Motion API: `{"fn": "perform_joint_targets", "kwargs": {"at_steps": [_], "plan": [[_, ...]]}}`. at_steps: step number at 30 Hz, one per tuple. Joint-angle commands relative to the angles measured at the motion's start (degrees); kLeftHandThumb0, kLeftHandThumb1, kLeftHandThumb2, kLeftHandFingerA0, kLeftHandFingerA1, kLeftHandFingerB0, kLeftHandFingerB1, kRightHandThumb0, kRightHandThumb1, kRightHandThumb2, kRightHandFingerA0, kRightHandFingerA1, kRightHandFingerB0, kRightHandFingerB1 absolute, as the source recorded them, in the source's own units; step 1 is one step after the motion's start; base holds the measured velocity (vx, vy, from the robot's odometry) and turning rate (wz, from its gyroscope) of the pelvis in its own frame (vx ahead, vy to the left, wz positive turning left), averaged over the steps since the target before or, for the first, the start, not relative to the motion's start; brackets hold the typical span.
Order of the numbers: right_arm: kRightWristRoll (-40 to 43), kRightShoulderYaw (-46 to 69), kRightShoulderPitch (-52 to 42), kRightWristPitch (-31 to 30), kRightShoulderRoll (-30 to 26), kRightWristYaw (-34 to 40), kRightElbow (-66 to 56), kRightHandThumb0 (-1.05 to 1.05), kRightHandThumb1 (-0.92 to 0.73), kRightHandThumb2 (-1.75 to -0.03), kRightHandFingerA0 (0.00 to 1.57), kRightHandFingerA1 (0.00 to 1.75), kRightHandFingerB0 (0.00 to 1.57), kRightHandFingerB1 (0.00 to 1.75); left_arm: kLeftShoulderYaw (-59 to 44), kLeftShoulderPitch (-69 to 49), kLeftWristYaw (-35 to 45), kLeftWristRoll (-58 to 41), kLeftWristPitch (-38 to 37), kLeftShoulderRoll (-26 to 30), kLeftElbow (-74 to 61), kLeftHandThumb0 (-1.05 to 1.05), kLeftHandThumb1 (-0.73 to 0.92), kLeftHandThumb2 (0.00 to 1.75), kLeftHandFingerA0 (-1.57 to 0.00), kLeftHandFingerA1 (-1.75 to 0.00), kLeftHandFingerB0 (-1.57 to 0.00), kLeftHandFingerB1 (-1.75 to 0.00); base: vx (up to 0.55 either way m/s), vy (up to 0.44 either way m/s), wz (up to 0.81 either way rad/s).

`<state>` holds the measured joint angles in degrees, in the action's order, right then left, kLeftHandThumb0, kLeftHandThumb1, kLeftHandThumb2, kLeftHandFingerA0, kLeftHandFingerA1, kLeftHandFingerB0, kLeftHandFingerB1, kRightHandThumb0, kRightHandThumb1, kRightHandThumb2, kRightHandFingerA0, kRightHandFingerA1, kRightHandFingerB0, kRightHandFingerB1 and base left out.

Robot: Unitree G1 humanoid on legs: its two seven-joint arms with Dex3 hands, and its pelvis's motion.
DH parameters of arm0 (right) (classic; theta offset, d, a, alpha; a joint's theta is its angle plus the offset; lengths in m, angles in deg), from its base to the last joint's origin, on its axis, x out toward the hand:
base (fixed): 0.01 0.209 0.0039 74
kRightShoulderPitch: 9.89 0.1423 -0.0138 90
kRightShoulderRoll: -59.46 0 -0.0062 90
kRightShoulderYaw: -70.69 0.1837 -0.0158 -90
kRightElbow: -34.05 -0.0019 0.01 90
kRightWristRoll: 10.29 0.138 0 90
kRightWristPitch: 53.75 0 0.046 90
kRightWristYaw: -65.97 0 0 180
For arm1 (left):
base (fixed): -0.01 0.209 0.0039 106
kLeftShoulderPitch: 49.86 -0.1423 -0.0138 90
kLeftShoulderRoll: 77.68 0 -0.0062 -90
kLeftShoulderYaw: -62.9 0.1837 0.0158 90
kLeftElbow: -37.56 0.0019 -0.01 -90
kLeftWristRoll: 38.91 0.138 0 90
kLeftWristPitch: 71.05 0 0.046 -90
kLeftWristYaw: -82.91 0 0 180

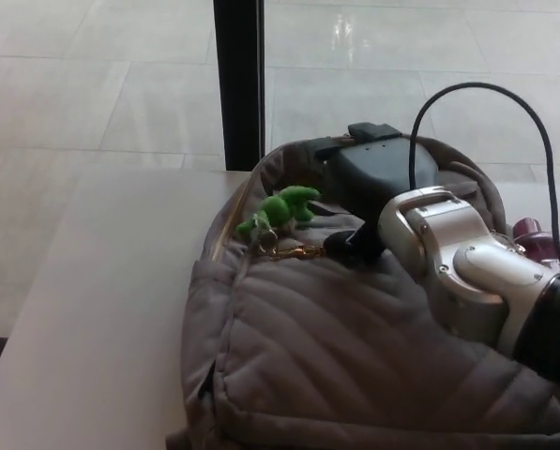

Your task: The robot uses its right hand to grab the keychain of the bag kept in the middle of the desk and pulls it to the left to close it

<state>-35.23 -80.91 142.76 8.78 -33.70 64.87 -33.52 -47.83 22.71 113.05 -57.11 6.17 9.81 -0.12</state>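
A grey-brown bag (355,356) lies in the middle of the pale desk (101,281). Its green plush keychain (280,210) rests on the bag's upper left corner, with a metal ring (269,241) and a gold clasp (303,251) trailing to the right. My right hand (373,187) is over the bag's top, right of the keychain, its back toward the camera. It looks open, and one black fingertip (343,246) points at the clasp's end without gripping the plush. My left hand does not show.
A black pillar (238,84) stands behind the desk's far edge. A pink bottle (535,240) sits in the bag's right side, behind my forearm (486,281). A black cable (486,89) loops above the wrist. Bare desk lies left of the bag.
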Motion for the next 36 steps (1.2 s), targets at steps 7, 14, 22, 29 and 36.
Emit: {"fn": "perform_joint_targets", "kwargs": {"at_steps": [7,14,22,29,36], "plan": [[-14.9,-3.9,15.6,25.5,-3.0,-4.5,2.4,-0.45,-0.43,-0.65,0.0,0.0,0.01,0.21,0.4,-1.8,-1.5,1.4,3.8,2.2,-0.8,-0.88,0.92,0.7,-0.63,-0.62,-0.59,-0.52,0.0,0.0,0.0],[-5.8,6.9,13.0,29.7,-16.0,-12.0,-3.0,-0.66,-0.54,-0.74,0.0,0.0,0.0,0.11,-0.1,-1.8,-0.7,0.9,2.5,1.8,1.5,-0.93,0.92,0.69,-0.63,-0.64,-0.6,-0.52,0.0,0.0,0.0],[8.0,25.4,-1.3,33.2,-38.6,-18.9,-7.8,-0.5,-0.66,-0.6,0.0,0.18,0.09,0.29,-0.3,-3.0,1.1,0.3,1.0,1.3,2.6,-0.91,0.92,0.69,-0.61,-0.61,-0.58,-0.51,0.0,0.0,0.0],[21.1,53.9,-30.9,39.0,-56.3,-12.9,-3.2,-0.5,-0.67,-0.61,0.11,0.36,0.18,0.28,-1.5,-3.4,0.7,-0.9,1.4,1.4,2.2,-0.89,0.92,0.7,-0.64,-0.62,-0.59,-0.52,0.0,0.0,0.0],[16.5,97.0,-64.4,38.3,-47.8,-9.9,8.5,-0.66,-0.51,-0.85,0.13,0.57,0.13,0.46,-3.1,-4.7,2.2,-2.4,1.5,2.0,2.5,-0.84,0.92,0.73,-0.63,-0.62,-0.6,-0.53,0.0,0.0,0.0]]}}
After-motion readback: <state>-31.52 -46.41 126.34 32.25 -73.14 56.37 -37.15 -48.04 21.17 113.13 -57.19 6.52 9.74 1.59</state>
